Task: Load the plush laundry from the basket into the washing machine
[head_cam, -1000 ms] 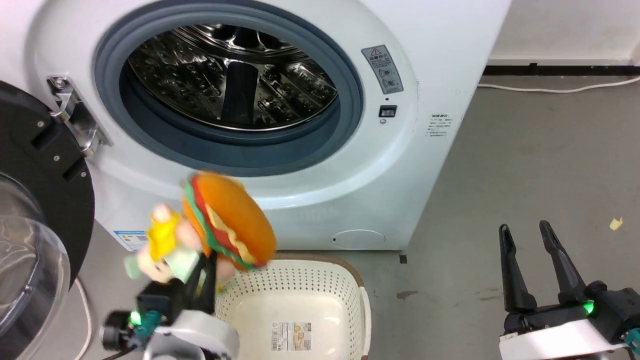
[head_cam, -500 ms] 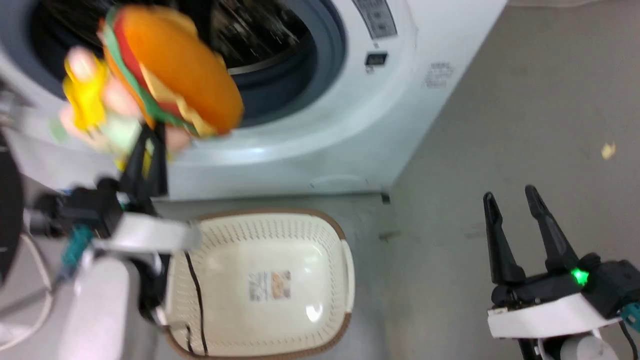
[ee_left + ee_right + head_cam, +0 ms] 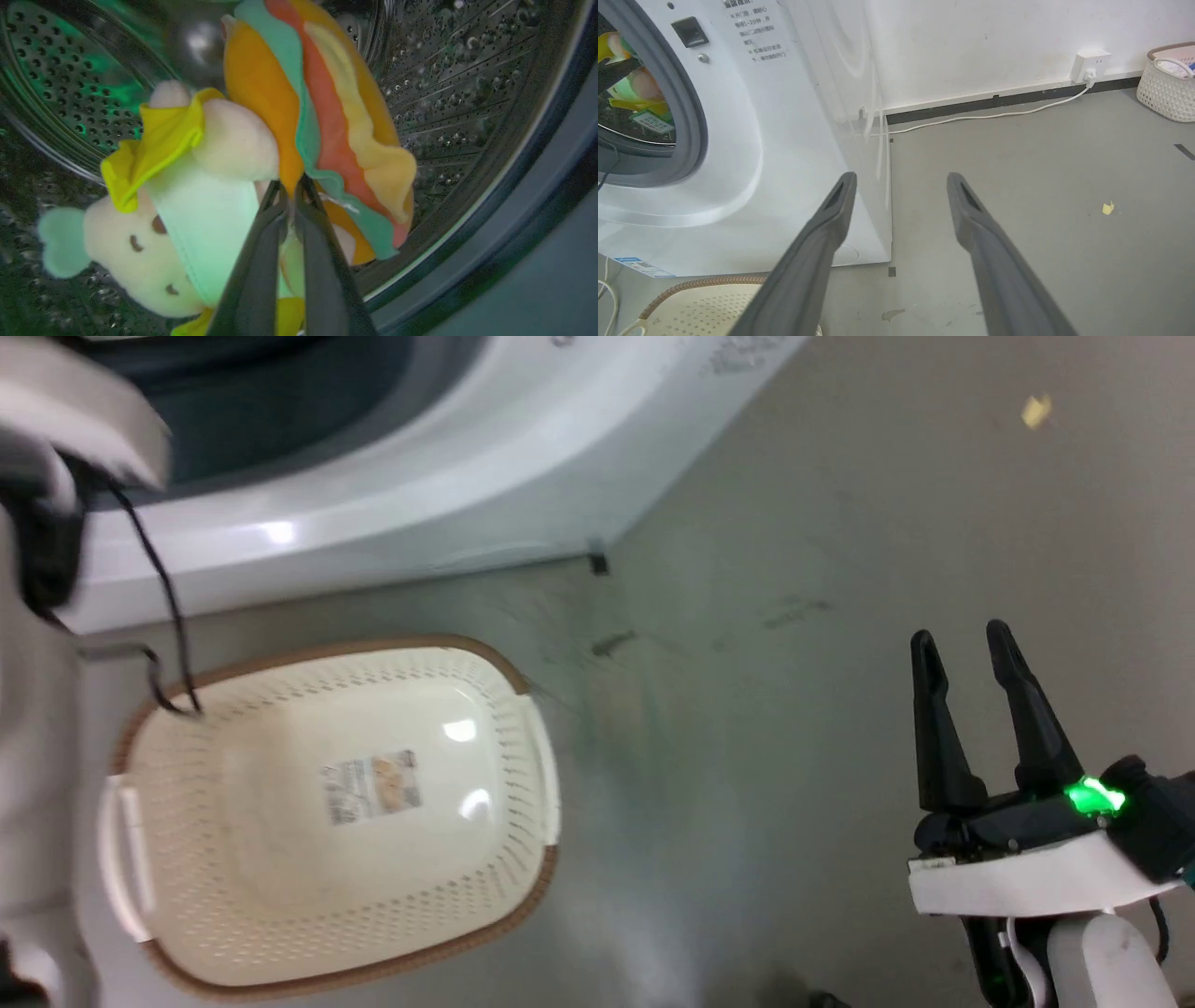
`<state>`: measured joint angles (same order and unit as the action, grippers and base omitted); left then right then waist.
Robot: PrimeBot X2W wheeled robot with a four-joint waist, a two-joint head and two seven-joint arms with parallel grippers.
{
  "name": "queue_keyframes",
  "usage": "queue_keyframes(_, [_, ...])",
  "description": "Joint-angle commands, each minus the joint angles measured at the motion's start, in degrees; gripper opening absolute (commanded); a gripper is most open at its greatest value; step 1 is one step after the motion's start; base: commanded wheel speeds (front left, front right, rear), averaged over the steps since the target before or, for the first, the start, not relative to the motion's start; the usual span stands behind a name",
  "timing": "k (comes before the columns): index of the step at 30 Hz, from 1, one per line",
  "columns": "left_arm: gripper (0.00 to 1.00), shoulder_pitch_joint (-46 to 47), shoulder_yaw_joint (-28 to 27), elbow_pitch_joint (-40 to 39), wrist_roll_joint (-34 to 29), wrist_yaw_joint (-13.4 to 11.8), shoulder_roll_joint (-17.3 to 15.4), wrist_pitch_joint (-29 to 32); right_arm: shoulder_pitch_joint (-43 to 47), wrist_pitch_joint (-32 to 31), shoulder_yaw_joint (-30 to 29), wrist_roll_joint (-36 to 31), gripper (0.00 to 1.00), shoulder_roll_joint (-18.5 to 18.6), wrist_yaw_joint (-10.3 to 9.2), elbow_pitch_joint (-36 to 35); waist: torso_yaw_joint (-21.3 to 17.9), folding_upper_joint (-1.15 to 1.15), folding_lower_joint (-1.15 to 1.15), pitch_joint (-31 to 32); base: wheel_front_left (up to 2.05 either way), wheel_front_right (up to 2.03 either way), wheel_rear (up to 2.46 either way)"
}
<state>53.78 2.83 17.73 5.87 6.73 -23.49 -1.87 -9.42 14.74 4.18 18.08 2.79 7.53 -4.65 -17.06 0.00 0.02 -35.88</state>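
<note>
Beyond a yellow scrap [image 3: 1108, 208] on the grey floor [image 3: 794, 523], we are holding the plush laundry [image 3: 261, 140] inside the washing machine's [image 3: 784, 116] steel drum [image 3: 467, 70], our left hand [image 3: 292, 189] clamped tight on it. Outside, the basket [image 3: 512, 775] is showing its labelled bottom, while our right hand [image 3: 960, 635] is hovering well apart, fingers spread, gripping nothing.

The right tool [image 3: 960, 635] has two long, tapering matt-black fingers on a black block with a glowing green light [image 3: 1083, 795] and a white wrist shell [image 3: 1018, 882]. A thin black cable [image 3: 166, 588] runs beside the pale left arm [image 3: 37, 784]; the left tool [image 3: 292, 186] has dark grey fingers
</note>
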Motion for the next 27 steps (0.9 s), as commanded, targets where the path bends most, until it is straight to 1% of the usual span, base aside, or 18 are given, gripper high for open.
queue_keyframes(1, [0.0, 2.7, 0.5, 1.5, -0.4, 0.3, -1.0, 1.3, -0.9, 0.3, 0.2, 0.6, 1.0, 0.1, -0.04, 0.0, -3.3, 0.0, -0.02, -3.6, 0.0, 0.0, 0.0])
queue_keyframes(5, [0.0, 9.4, 2.0, 8.7, -0.8, 0.5, -4.5, 6.3, -1.5, 0.3, 0.9, 1.7, 1.0, 0.1, -0.04, 0.3, -4.2, 0.0, -0.02, -5.2, 0.0, 0.0, 0.0])
queue_keyframes(11, [0.0, 15.7, 5.2, 18.3, -1.4, 0.7, -7.5, 9.3, -2.3, 0.3, 1.1, 2.6, 1.0, 0.1, -0.04, 0.5, -4.6, 0.0, -0.02, -6.2, 0.0, 0.0, 0.0])
queue_keyframes(18, [0.0, 18.7, 10.1, 25.6, -0.8, 0.7, -8.3, 11.1, -3.3, 0.3, 1.1, 2.5, 1.0, 0.1, -0.04, 0.7, -4.0, 0.0, -0.02, -6.4, 0.0, 0.0, 0.0])
queue_keyframes(22, [0.0, 18.7, 11.8, 28.2, 0.7, 0.7, -8.0, 9.9, -3.4, 0.3, 0.7, 1.8, 1.0, 0.1, -0.04, 0.8, -3.2, 0.0, -0.02, -5.2, 0.0, 0.0, 0.0])
queue_keyframes(23, [0.52, 18.5, 12.1, 28.6, 0.8, 0.7, -7.9, 9.1, -3.4, 0.3, 0.6, 1.6, 1.0, 0.1, -0.04, 0.8, -2.9, 0.0, -0.02, -4.7, 0.0, 0.0, 0.0])
queue_keyframes(24, [1.0, 18.3, 12.2, 29.1, 1.1, 0.7, -7.7, 8.3, -3.3, 0.3, 0.4, 1.3, 1.0, 0.1, -0.04, 0.9, -2.7, 0.0, -0.02, -4.2, 0.0, 0.0, 0.0])
queue_keyframes(27, [1.0, 16.8, 12.2, 30.8, 2.1, 0.7, -6.6, 5.5, -3.1, 0.3, 0.0, 0.3, 1.0, 0.1, -0.04, 1.0, -1.7, 0.0, -0.02, -1.7, 0.0, 0.0, 0.0])
